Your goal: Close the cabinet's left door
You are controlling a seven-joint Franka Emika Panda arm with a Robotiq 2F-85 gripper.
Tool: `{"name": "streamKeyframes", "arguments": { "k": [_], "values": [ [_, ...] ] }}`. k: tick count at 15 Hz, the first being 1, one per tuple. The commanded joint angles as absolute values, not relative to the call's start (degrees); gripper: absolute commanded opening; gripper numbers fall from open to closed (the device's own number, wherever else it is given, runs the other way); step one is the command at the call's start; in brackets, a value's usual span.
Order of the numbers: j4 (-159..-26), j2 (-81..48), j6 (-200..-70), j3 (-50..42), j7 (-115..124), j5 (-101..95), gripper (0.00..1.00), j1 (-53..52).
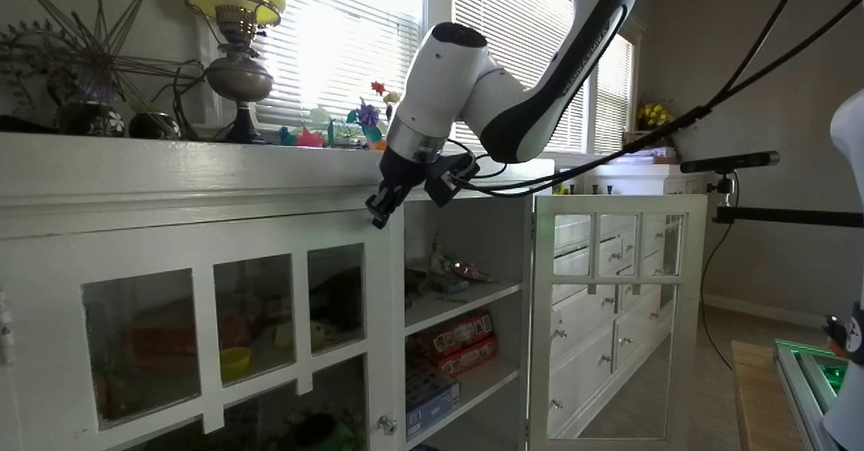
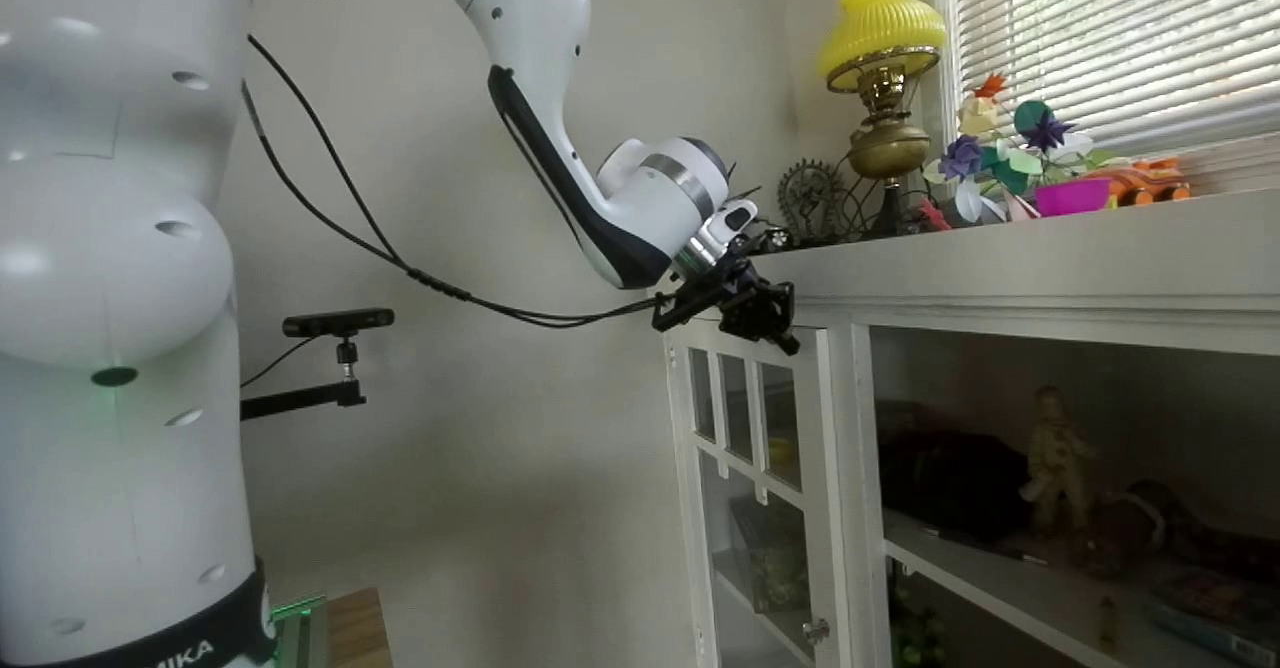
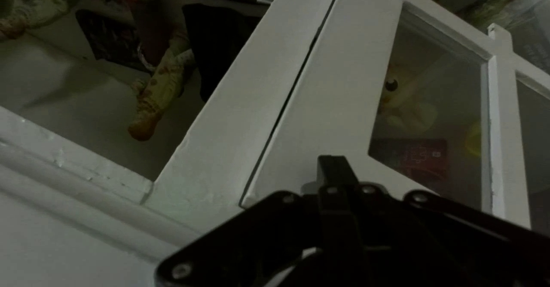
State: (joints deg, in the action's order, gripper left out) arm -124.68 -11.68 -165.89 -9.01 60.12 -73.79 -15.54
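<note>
Left door [image 1: 208, 343]: across its own opening, flush or nearly so; you look all but done.
Seam [image 3: 291, 91]: thin dark line; whether fully seated, you can't tell.
Fingers [image 3: 337, 173]: pressed together, nothing held, at the door's upper corner, contact unclear; your backing off likely remains.
Other paned door [image 1: 614, 279]: standing wide, not your task.
Cabinet [image 1: 283, 167]: white; top bears lamp [image 1: 239, 76], bright flowers [image 1: 368, 115].
Room walls [image 2: 520, 468]: pale; daylight through blinds [image 2: 1130, 48].
</note>
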Motion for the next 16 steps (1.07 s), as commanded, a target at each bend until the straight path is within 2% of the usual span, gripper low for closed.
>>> {"name": "streamKeyframes", "arguments": {
  "k": [1, 12, 16],
  "values": [
    [-121.4, -14.6, -166.3, -10.2, 65.5, -81.3, 0.00, -16.2],
    [-118.9, -17.3, -165.8, -10.4, 69.9, -91.7, 0.00, -15.9],
    [-128.9, -12.8, -172.7, -7.6, 58.2, -77.1, 0.00, -14.3]
  ]
}}
